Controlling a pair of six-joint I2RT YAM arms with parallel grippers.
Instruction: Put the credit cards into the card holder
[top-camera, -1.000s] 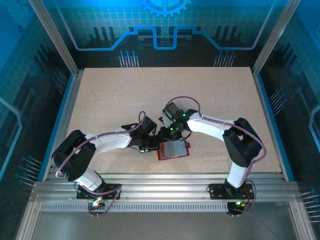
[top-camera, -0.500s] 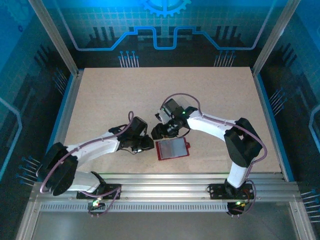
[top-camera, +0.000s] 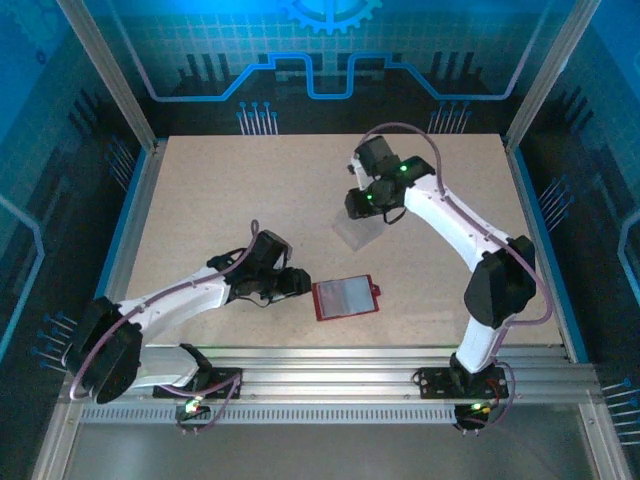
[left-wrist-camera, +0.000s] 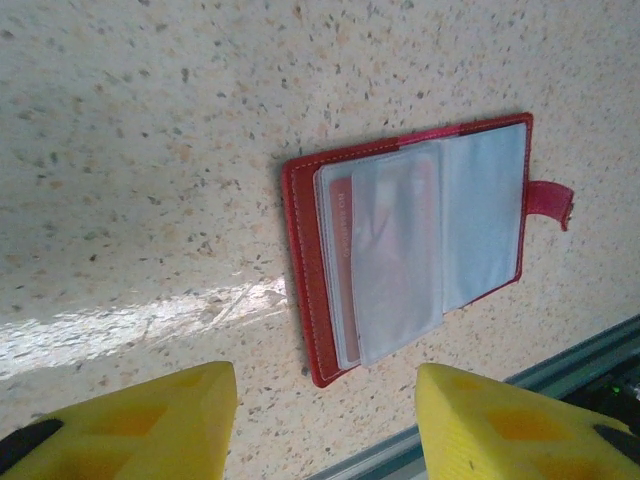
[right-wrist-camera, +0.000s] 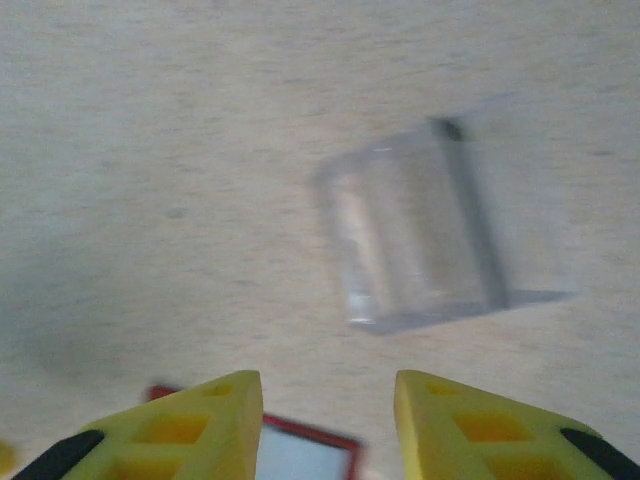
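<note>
The card holder (top-camera: 345, 298) lies open and flat near the table's front edge, a red wallet (left-wrist-camera: 405, 245) with pale clear sleeves and its snap tab (left-wrist-camera: 548, 200) at the right. A reddish-brown credit card (left-wrist-camera: 341, 238) shows through the sleeves, tucked inside. My left gripper (top-camera: 298, 283) hovers just left of the wallet; in the left wrist view it (left-wrist-camera: 325, 385) stands open, nothing between its yellow fingers. My right gripper (top-camera: 364, 207) is further back, above a clear plastic box, and in the right wrist view it (right-wrist-camera: 325, 385) is open and empty.
The clear plastic box (top-camera: 358, 232) sits mid-table behind the wallet and looks blurred in the right wrist view (right-wrist-camera: 415, 225). A corner of the wallet (right-wrist-camera: 300, 455) peeks in below. A metal rail (left-wrist-camera: 560, 365) runs along the table's front edge.
The right arm has lifted off the wallet and swung back over the clear box. The left gripper has drawn slightly left and opened. The wallet now lies uncovered.
</note>
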